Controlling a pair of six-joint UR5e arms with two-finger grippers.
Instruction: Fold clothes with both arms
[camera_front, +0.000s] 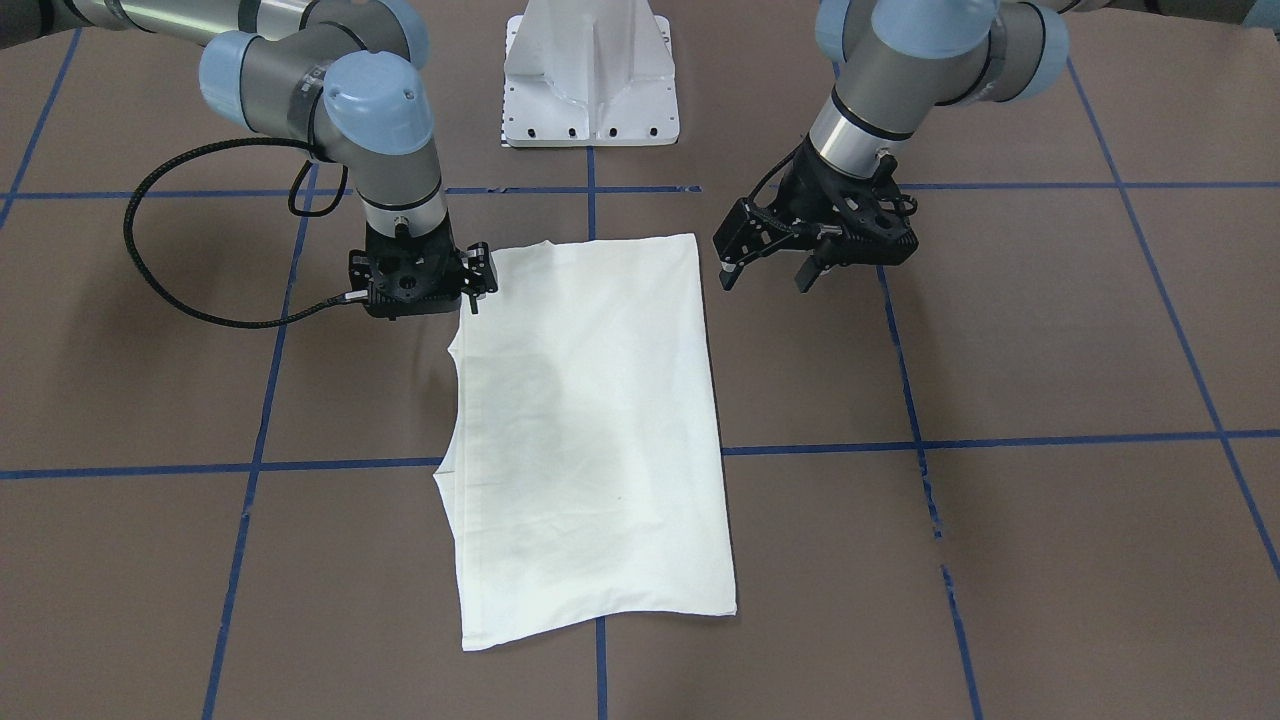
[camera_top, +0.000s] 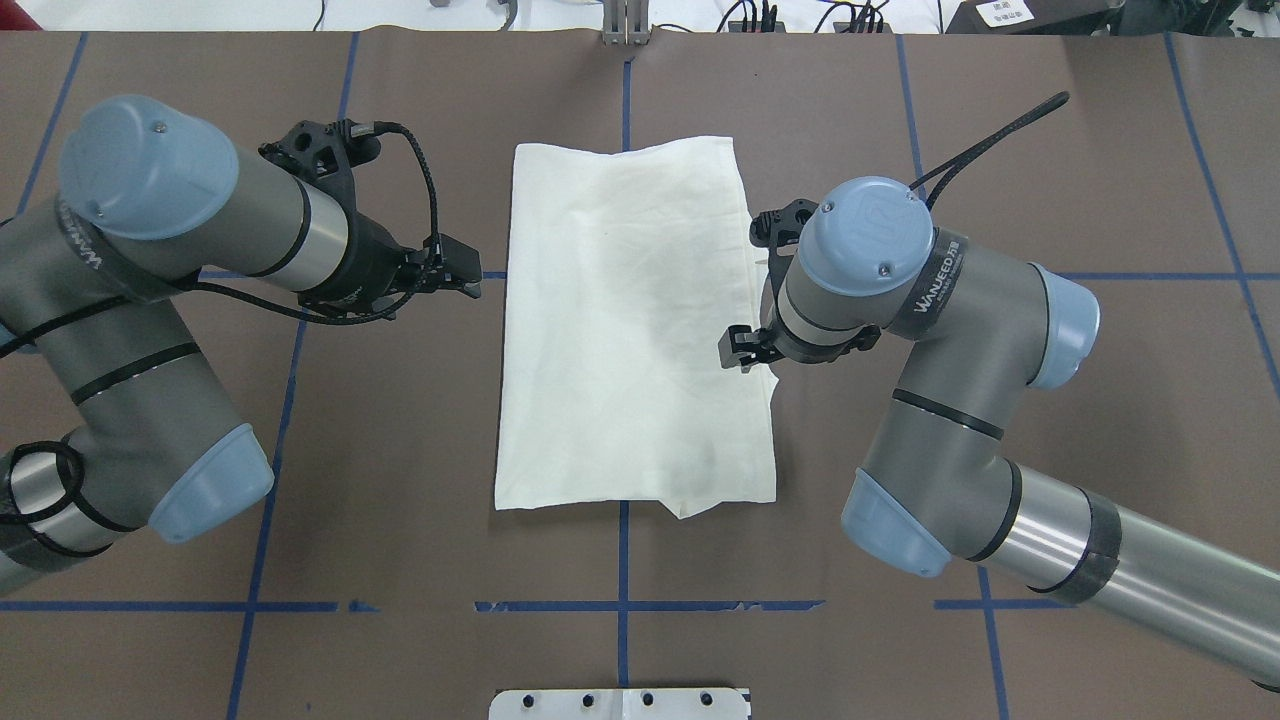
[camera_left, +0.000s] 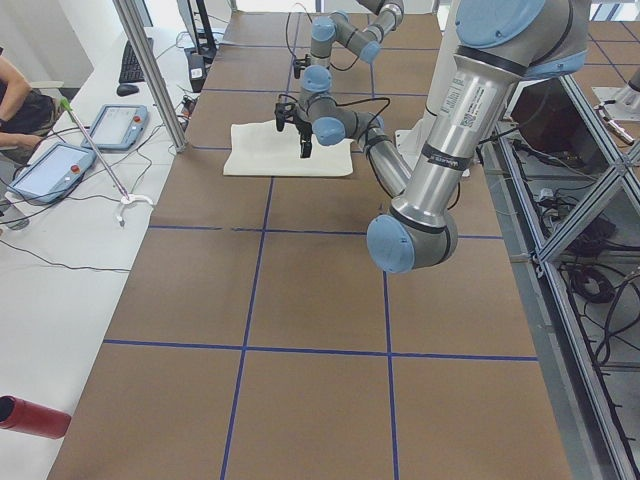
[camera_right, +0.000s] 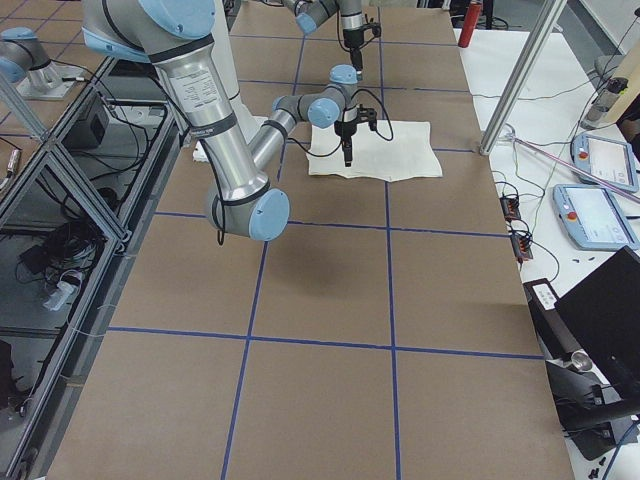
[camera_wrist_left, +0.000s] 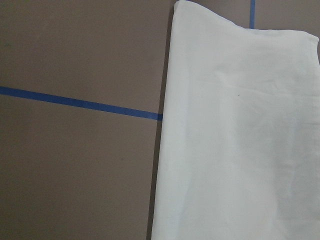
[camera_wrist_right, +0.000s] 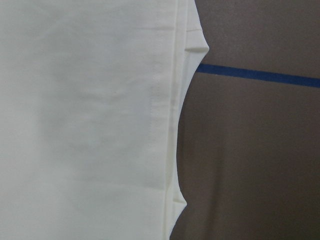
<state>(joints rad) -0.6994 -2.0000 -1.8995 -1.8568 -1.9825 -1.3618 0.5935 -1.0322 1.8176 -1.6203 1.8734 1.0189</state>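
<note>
The clothes are one cream-white shirt (camera_front: 590, 430) (camera_top: 630, 320), folded into a long rectangle with its plain side up, flat at the table's middle. My left gripper (camera_front: 765, 272) (camera_top: 470, 282) hovers open just off the shirt's edge, touching nothing. My right gripper (camera_front: 420, 298) points straight down at the opposite edge, near the corner closest to the robot. It looks open, with one finger (camera_top: 738, 348) over the cloth border. The left wrist view shows the shirt's straight folded edge (camera_wrist_left: 240, 140). The right wrist view shows a hemmed, wavy edge (camera_wrist_right: 85, 120). No fingers show in either wrist view.
The white pedestal base (camera_front: 590, 80) stands behind the shirt, between the arms. Blue tape lines (camera_front: 1000, 440) grid the brown table. A side bench off the table's far edge holds teach pendants (camera_left: 115, 125) and cables. A red cylinder (camera_left: 30, 415) lies by it, and a metal pole (camera_left: 150, 70) rises at the table's edge.
</note>
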